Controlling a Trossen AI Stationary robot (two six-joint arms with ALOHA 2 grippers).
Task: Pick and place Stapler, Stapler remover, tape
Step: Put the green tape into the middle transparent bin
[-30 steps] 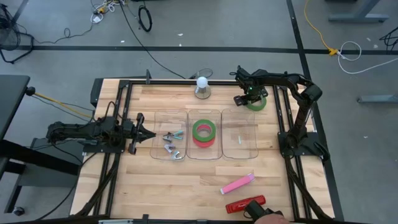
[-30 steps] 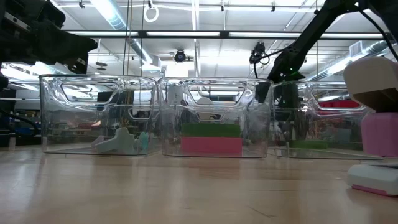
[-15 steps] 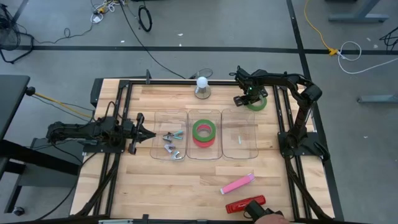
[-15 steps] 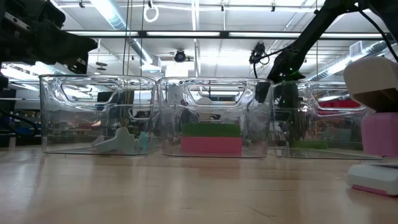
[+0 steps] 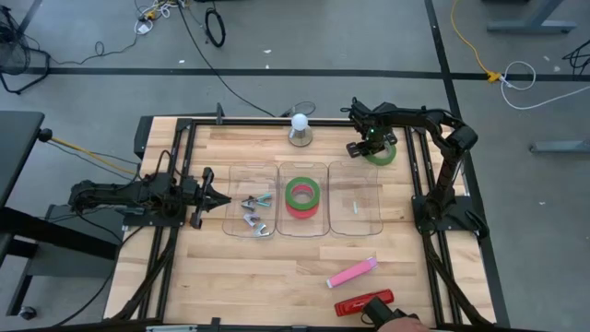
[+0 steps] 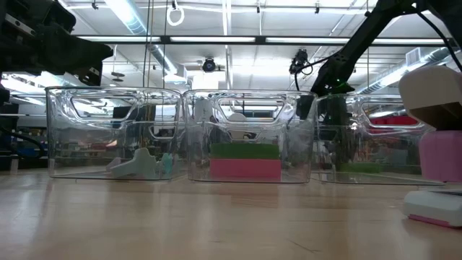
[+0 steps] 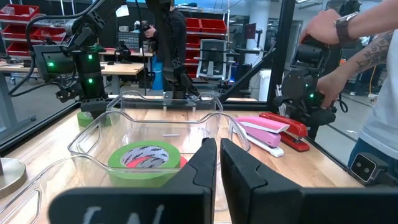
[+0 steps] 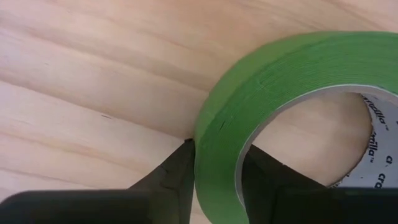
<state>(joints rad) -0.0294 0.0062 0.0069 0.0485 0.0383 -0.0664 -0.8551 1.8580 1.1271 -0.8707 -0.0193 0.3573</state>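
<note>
The tape (image 5: 382,152) under the right gripper (image 8: 214,168) is a green roll with a pale inner core bearing black print. It lies flat on the table (image 5: 277,267) at the far right, and the gripper's fingers pinch its wall, one outside, one inside. A second green roll (image 5: 302,195), over a pink one, sits in the middle of three clear bins (image 5: 354,210). Two staplers lie near, one pink (image 5: 352,272), one red (image 5: 361,303). The left gripper (image 7: 217,163) waits at the left, fingers almost together, holding nothing.
</note>
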